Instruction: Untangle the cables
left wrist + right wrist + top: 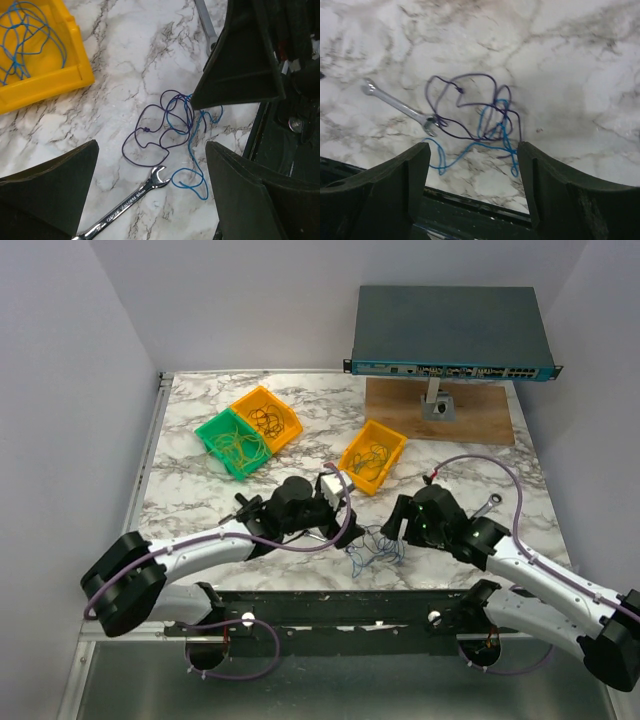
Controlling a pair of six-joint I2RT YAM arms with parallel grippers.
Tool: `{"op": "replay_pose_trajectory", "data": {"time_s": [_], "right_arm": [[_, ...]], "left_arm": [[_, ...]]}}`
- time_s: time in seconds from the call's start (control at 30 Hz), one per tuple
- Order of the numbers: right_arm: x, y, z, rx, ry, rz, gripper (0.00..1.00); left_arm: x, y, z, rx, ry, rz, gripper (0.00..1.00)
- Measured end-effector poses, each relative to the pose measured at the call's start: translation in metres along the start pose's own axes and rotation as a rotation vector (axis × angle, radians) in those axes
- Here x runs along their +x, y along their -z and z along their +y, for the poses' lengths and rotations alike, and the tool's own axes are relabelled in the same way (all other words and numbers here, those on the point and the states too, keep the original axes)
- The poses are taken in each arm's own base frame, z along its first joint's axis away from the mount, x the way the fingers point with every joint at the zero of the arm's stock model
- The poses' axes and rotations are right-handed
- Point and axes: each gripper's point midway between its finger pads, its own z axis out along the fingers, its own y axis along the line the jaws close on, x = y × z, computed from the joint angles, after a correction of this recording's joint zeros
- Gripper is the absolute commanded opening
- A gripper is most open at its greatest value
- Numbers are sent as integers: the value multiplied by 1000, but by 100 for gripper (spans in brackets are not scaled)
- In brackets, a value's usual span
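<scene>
The cables [372, 548] are a small tangle of hair-thin dark purple and blue strands lying on the marble table near its front edge, between both grippers. My left gripper [322, 525] is open and empty just left of the tangle; in the left wrist view [150, 200] the tangle [165, 130] lies ahead of its fingers [45, 195]. My right gripper [398, 532] is open and empty at the tangle's right side. In the right wrist view [472, 190] the tangle [480, 120] lies just beyond its fingers [570, 195]. One right finger [240, 65] has its tip at the tangle's edge.
A small silver wrench [125, 205] lies touching the tangle's left side and also shows in the right wrist view [400, 105]. Another wrench [487, 504] lies to the right. A green bin [234, 443] and two yellow bins [266, 417] [372, 456] hold other wires. A network switch [450, 332] stands at the back.
</scene>
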Motion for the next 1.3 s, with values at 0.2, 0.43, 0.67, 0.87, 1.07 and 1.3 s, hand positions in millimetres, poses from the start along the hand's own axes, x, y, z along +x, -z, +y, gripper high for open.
{"op": "replay_pose_trajectory", "data": {"time_s": [0.2, 0.43, 0.67, 0.87, 1.07, 1.3], "right_arm": [[45, -12, -41, 142, -65, 122, 58], [64, -17, -57, 172, -78, 159, 40], [61, -23, -51, 155, -79, 148, 5], [61, -25, -51, 156, -76, 150, 1], [58, -23, -48, 142, -80, 136, 1], [39, -11, -52, 176, -146, 40, 1]], "left_arm": [[17, -30, -15, 86, 2, 142, 85], [43, -50, -22, 135, 24, 292, 78], [66, -57, -21, 141, 63, 413, 70], [79, -62, -18, 133, 84, 482, 65], [85, -77, -14, 127, 93, 534, 13], [91, -86, -12, 99, 78, 583, 0]]}}
